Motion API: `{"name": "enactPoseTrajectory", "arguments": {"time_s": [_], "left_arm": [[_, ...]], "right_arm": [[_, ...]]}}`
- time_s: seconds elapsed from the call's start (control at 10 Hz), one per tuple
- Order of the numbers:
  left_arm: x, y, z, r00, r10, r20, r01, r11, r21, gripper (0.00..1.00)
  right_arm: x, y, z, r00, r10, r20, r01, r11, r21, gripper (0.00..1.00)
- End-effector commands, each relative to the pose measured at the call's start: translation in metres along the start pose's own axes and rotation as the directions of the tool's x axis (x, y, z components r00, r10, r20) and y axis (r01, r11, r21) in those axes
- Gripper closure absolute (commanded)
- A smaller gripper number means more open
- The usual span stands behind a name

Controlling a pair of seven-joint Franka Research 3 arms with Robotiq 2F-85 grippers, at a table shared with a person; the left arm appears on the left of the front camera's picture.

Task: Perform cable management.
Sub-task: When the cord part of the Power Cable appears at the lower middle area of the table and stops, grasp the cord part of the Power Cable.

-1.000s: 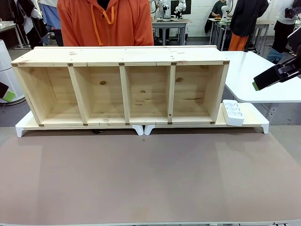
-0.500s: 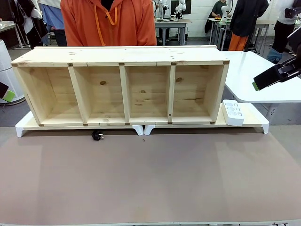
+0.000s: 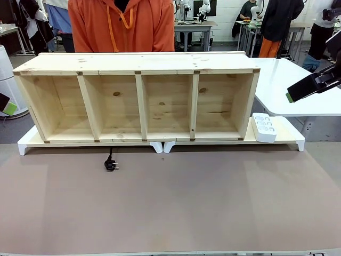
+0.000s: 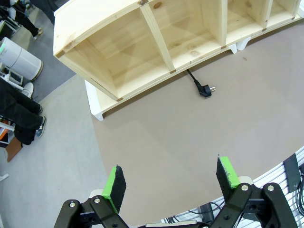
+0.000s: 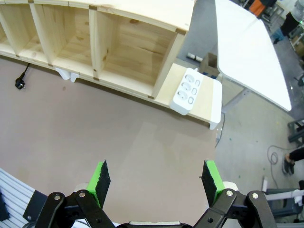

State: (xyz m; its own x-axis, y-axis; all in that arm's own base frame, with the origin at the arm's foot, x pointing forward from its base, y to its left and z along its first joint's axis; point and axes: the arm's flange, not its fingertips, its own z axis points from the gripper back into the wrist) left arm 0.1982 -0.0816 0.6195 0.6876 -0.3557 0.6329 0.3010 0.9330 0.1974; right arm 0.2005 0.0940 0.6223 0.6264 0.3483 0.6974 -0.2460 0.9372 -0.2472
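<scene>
Both sets of fingers are spread wide with nothing between them: my left gripper (image 4: 171,178) and my right gripper (image 5: 156,176) each hang high above the brown table mat (image 3: 176,208), green pads apart. The thin black power cord (image 3: 110,161) lies flat on that mat, well ahead of my left fingertips and a little toward the right-hand one. Its small round plug has its prongs pointing to the right, and the cord runs back under the front edge of the pale pine shelf with four open compartments (image 3: 138,72). From my right gripper it is much farther off, out past the left-hand finger at the far side of the mat, so I judge the left should take it. The step in hand, as I read it, is the reach and pickup. I would turn the wrist so my fingers straddle the cord crosswise just behind the plug, not on its prongs. Because it lies so low, I would come down until the pads nearly touch the mat before closing. I would keep clear of the shelf's lower edge and the white riser (image 3: 26,145) beneath it. The rest of the cord is hidden under the shelf, so any pull should be slow in case it snags. The white power strip (image 3: 265,127) sits beyond my right fingers, beside the shelf's end.
</scene>
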Motion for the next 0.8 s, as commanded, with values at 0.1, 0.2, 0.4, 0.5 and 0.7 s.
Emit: {"name": "enactPoseTrajectory", "arguments": {"time_s": [0.1, 0.2, 0.4, 0.5, 0.7], "left_arm": [[0.0021, -0.0005, -0.0005, 1.0, -0.003, 0.01, 0.003, 1.0, -0.01, 0.0], [0.0021, -0.0005, -0.0005, 1.0, -0.003, 0.01, 0.003, 1.0, -0.01, 0.0], [0.0021, -0.0005, -0.0005, 1.0, -0.003, 0.01, 0.003, 1.0, -0.01, 0.0], [0.0021, -0.0005, -0.0005, 1.0, -0.003, 0.01, 0.003, 1.0, -0.01, 0.0], [0.0021, -0.0005, -0.0005, 1.0, -0.003, 0.01, 0.003, 1.0, -0.01, 0.0]], "right_arm": [[0.001, -0.0006, 0.0003, 1.0, -0.002, 0.008, 0.002, 1.0, -0.003, 0.0], [0.001, -0.0006, 0.0003, 1.0, -0.002, 0.008, 0.002, 1.0, -0.003, 0.0], [0.001, -0.0006, 0.0003, 1.0, -0.002, 0.008, 0.002, 1.0, -0.003, 0.0], [0.001, -0.0006, 0.0003, 1.0, -0.002, 0.008, 0.002, 1.0, -0.003, 0.0], [0.001, -0.0006, 0.0003, 1.0, -0.002, 0.008, 0.002, 1.0, -0.003, 0.0]]}}
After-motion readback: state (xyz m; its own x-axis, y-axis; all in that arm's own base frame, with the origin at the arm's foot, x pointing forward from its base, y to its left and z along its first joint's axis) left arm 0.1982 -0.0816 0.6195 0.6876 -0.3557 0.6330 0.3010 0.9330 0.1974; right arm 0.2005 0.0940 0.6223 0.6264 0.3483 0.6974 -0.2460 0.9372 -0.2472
